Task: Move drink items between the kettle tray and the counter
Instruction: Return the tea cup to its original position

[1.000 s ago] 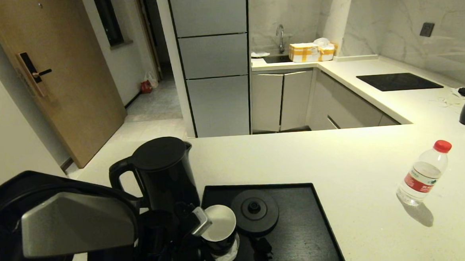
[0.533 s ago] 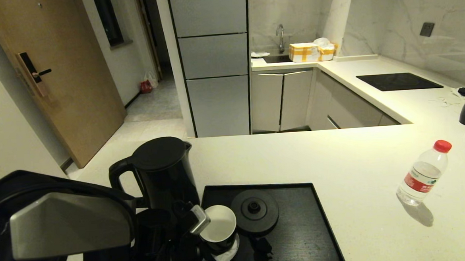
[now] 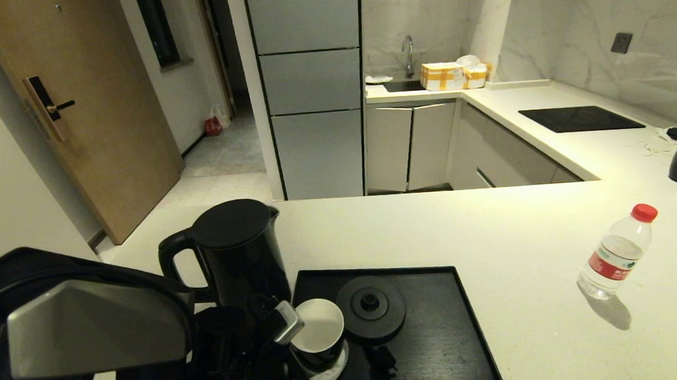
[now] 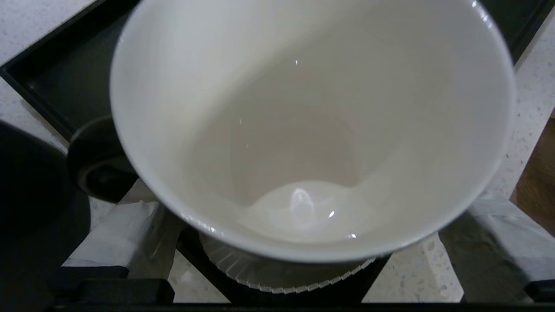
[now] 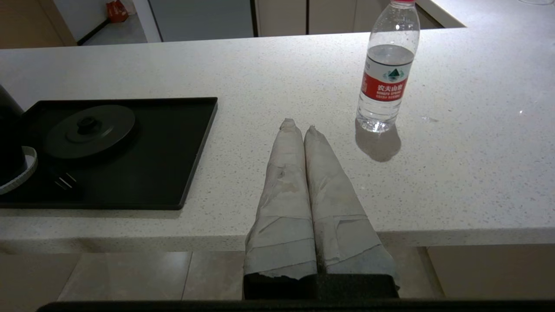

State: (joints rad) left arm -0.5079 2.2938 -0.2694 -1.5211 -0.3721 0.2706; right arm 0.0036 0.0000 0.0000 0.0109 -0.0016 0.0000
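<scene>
Left claw (image 4: 299, 242) is hanging released, fingers straddling the cup (image 3: 319, 329) on its saucer (image 4: 286, 273) at the tray (image 3: 438, 324) corner. Glazed, fragile, light: grip opposite walls firmly. Right claw (image 5: 299, 125) is sitting clenched, idle.

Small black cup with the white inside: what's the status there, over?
Left gripper open, straddling small black cup, white inside, on white saucer. Right gripper shut, parked at the counter edge. Tall black kettle close behind.
</scene>
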